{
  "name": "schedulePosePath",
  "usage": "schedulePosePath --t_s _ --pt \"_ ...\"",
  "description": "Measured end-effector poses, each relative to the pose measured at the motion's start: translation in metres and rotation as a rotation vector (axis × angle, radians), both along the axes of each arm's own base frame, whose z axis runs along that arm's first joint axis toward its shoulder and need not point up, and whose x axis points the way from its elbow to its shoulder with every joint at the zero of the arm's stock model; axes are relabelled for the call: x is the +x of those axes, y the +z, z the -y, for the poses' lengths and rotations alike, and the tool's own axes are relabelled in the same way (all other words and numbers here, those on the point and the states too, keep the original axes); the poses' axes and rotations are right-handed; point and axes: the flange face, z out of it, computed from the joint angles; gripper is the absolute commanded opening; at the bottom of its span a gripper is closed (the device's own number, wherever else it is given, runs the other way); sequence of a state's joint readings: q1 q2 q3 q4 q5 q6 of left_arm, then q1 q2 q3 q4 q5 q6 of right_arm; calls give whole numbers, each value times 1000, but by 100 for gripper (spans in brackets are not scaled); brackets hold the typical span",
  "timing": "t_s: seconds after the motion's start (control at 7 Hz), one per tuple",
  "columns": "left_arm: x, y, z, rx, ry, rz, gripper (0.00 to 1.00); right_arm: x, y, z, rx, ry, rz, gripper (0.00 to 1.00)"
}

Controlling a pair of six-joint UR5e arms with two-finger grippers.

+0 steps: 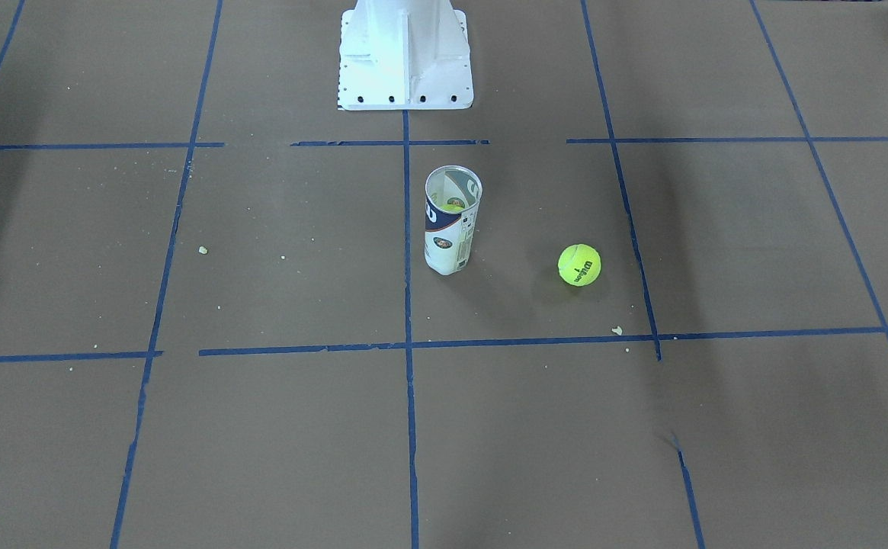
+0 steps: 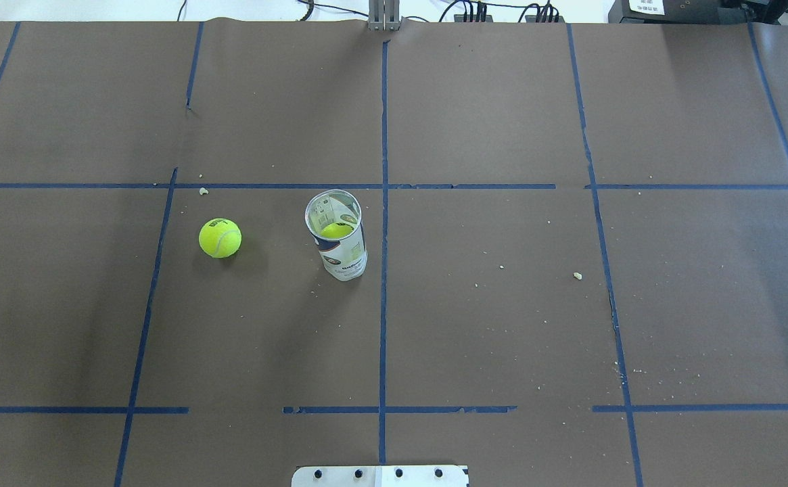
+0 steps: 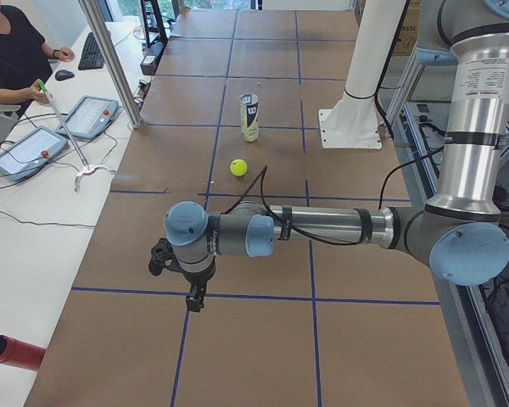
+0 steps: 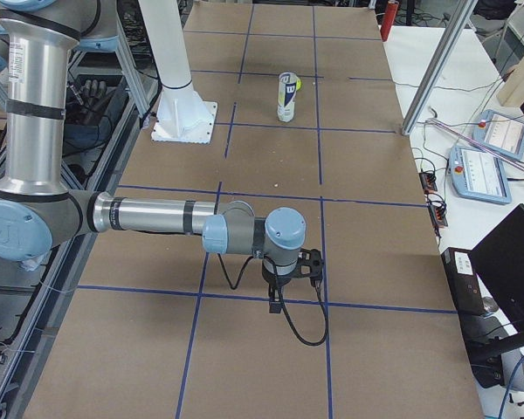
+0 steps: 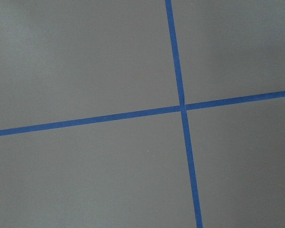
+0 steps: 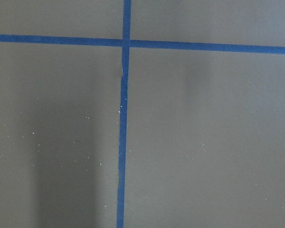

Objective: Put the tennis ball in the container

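The tennis ball [image 1: 579, 264] [image 2: 220, 238] [image 3: 238, 167], yellow-green with black lettering, lies on the brown paper a short way from the container. The container [image 1: 452, 221] [image 2: 337, 233] [image 3: 249, 116] [image 4: 286, 96] stands upright and uncapped, with a second similar ball [image 2: 336, 230] inside. My left gripper [image 3: 191, 297] hangs high over the table's left end, far from the ball. My right gripper [image 4: 275, 301] hangs over the right end. Both show only in the side views, so I cannot tell whether they are open or shut. The wrist views show only paper and blue tape.
The white pedestal [image 1: 405, 53] [image 3: 356, 93] stands at the robot's edge, behind the container. Blue tape lines [image 2: 383, 203] grid the brown paper. A metal post [image 3: 110, 59], control tablets [image 3: 85, 114], a seated operator [image 3: 17, 51] and a red cylinder [image 3: 13, 352] are beyond the far edge.
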State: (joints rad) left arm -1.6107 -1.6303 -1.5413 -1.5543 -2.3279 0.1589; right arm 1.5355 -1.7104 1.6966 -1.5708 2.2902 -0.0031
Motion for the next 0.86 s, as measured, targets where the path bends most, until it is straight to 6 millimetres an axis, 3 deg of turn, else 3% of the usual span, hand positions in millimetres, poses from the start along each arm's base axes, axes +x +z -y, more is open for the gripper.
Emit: schedulePosePath --t_s 0.43,0.57,0.86 --pt "1 -3 3 16 7 0 100 0 0 0 0 0 0 100" --pt "1 -19 8 52 7 5 100 0 0 0 0 0 0 100" --pt "8 -81 15 120 -44 7 100 0 0 0 0 0 0 100"
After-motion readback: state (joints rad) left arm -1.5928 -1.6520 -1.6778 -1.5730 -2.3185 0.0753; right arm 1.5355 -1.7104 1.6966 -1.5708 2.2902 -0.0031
